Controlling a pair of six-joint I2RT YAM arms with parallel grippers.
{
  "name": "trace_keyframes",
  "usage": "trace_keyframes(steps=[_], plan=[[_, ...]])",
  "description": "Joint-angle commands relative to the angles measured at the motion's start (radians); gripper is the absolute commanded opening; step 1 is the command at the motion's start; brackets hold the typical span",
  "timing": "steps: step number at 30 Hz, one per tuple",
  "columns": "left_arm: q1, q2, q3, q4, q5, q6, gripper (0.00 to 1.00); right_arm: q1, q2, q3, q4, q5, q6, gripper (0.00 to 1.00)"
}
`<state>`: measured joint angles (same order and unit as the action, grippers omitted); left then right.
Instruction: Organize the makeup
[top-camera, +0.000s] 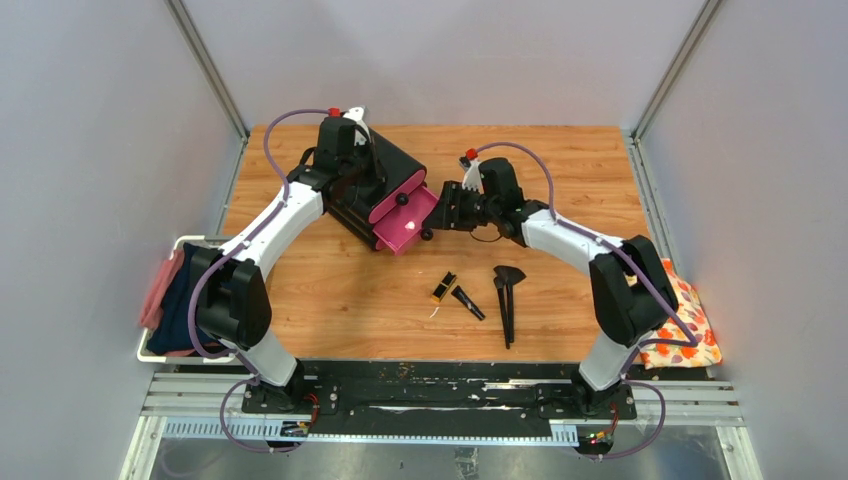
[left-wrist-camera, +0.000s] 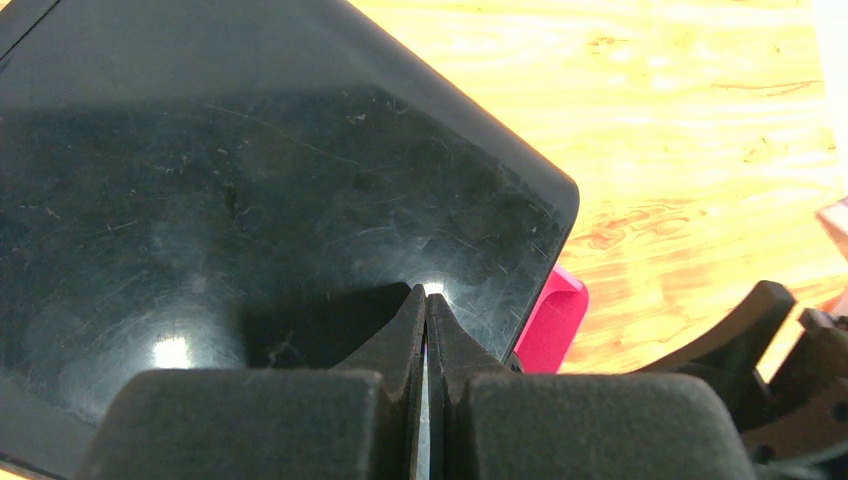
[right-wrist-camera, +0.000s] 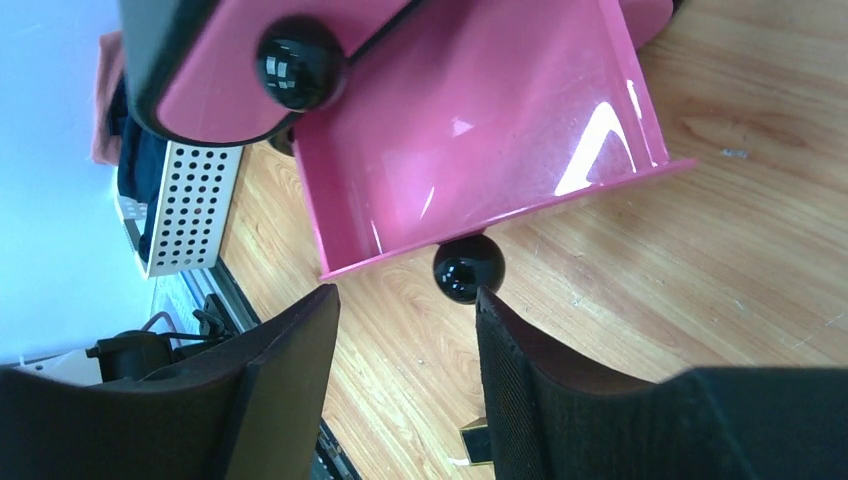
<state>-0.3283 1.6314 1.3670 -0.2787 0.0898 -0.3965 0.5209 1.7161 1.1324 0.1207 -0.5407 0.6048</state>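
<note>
Drawer out, makeup loose on table

At far left we see a white basket w/ cloths. L gripper sits on top of the black box, jaws clenched together, nothing betw. them. Box's lower pink drawer stands out toward the R gripper, whose jaws are released & wide; the drawer's black knob is just beside one fingertip, not gripped. Makeup lies on the wood near the R arm, apart from the box: black-and-gold case, short black tube just beside it, then black brushes. Orange floral cloth is at far right.
</note>
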Motion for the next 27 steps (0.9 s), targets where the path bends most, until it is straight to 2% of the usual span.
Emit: trace_keyframes(steps=[1,5,9,13,19,23,27], plan=[[0.006,0.023,-0.019,-0.105,-0.001,0.009,0.0,-0.007,-0.054,0.035,-0.092,0.026,-0.079,0.57],[0.006,0.021,-0.019,-0.108,-0.005,0.012,0.0,-0.004,-0.103,0.017,-0.14,0.053,-0.104,0.57],[0.006,0.021,-0.019,-0.108,-0.01,0.014,0.0,0.017,-0.173,0.008,-0.309,0.152,-0.188,0.54],[0.006,0.031,-0.016,-0.099,0.002,0.003,0.0,0.07,-0.248,-0.031,-0.461,0.279,-0.246,0.53],[0.006,0.034,-0.005,-0.1,0.011,-0.002,0.0,0.177,-0.3,-0.136,-0.601,0.397,-0.256,0.53],[0.006,0.026,-0.005,-0.1,0.01,-0.004,0.0,0.26,-0.283,-0.204,-0.628,0.462,-0.229,0.53],[0.006,0.02,-0.009,-0.095,0.022,-0.01,0.0,0.286,-0.244,-0.233,-0.614,0.525,-0.225,0.54]])
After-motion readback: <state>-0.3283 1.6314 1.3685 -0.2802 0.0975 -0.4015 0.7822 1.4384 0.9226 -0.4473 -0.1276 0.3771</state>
